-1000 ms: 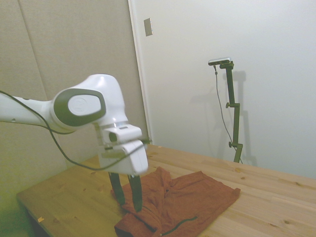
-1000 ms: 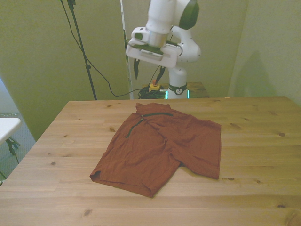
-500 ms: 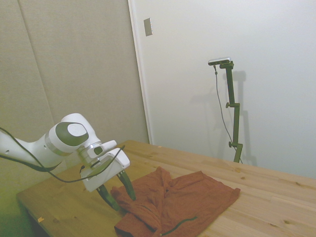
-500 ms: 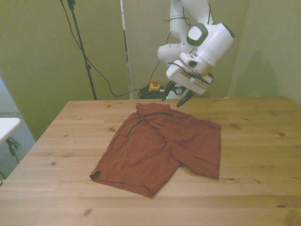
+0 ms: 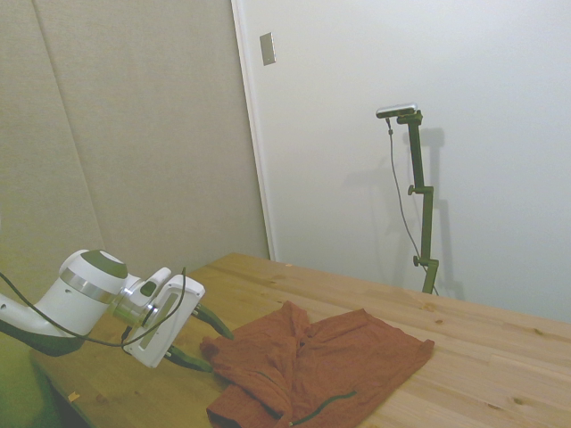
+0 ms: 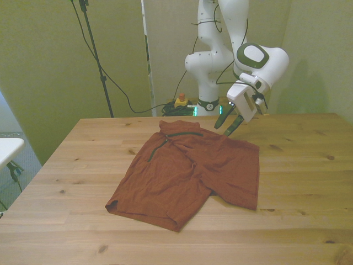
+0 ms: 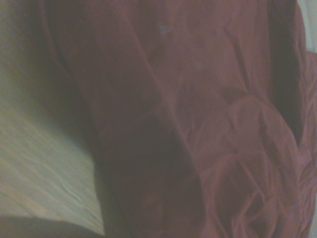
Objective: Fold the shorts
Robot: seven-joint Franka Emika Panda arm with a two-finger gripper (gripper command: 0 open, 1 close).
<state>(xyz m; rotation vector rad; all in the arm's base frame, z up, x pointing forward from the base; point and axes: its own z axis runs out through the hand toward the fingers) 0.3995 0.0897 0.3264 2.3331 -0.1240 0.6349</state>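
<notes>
Shorts [image 6: 190,174] of rust-red cloth are lying spread out and partly rumpled on the wooden desk [image 6: 298,221], filling its middle and reaching toward the far edge, where the dark-edged waistband [image 6: 180,128] is sitting. In the front view one leg is stretching toward the near left and the other toward the near right, and a dark drawstring end [image 6: 156,149] is running down from the waistband on the front view's left. The white arm [image 6: 259,61] is leaning low over the far side of the desk, tilted steeply toward the cloth. Its pincer [image 6: 227,122] is hanging just beside the far right corner of the shorts in the front view, its two dark fingers standing apart and holding nothing. From the side the pincer [image 5: 203,339] is pointing at the bunched edge of the shorts [image 5: 330,366], very close to it; whether a fingertip is touching the cloth cannot be told. The wrist view is showing blurred, creased red cloth [image 7: 208,124] with a strip of bare desk [image 7: 44,168] beside it.
</notes>
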